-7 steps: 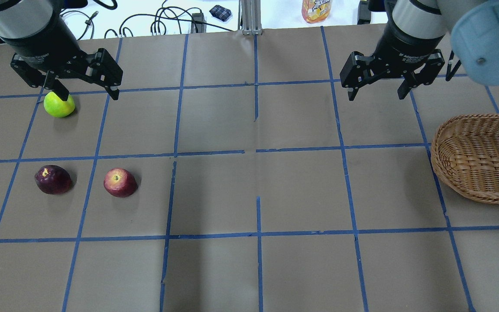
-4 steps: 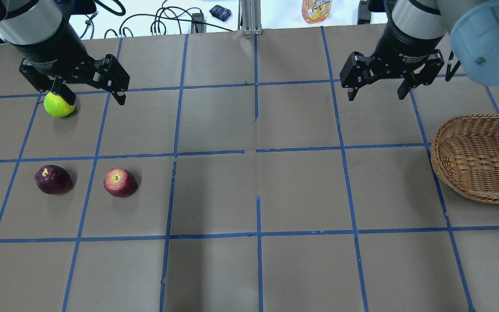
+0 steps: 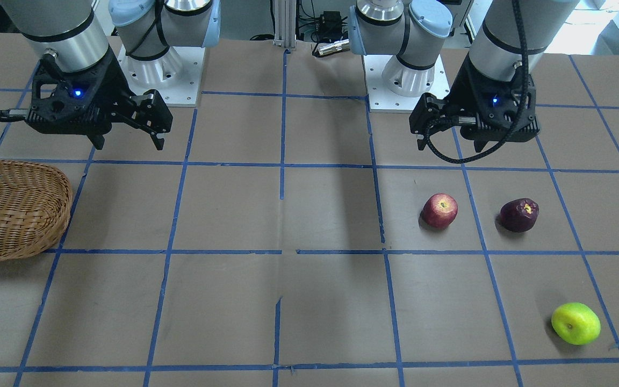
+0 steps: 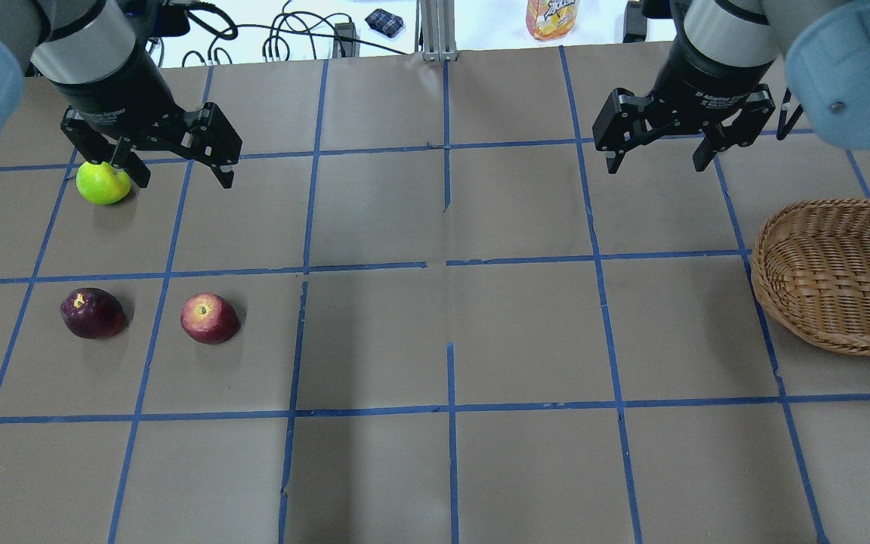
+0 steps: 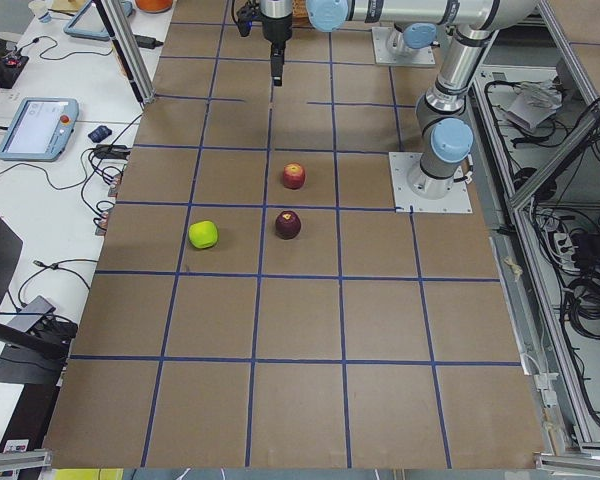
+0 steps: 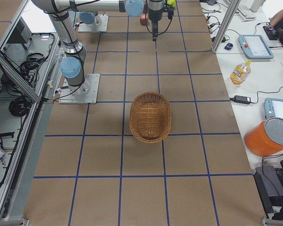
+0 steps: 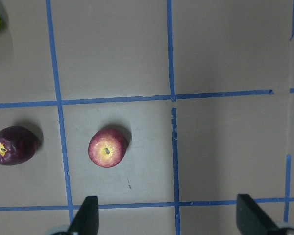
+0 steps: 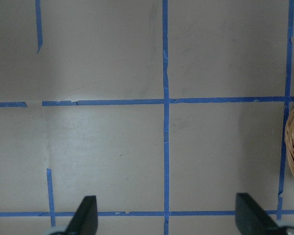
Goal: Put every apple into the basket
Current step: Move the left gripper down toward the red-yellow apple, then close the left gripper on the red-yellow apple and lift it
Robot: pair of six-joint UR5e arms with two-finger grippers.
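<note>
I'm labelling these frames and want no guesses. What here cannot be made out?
Green apple: in the overhead view it is partly behind a finger of the left claw; in the left wrist view the corner cuts it off.
Basket: in the overhead view the right edge cuts it off; in the right wrist view only a sliver shows.

lime-green apple (image 4: pixel 103 183), maroon apple (image 4: pixel 92 313), red-yellow apple (image 4: pixel 209 318), tan woven basket (image 4: pixel 839 276)
</note>
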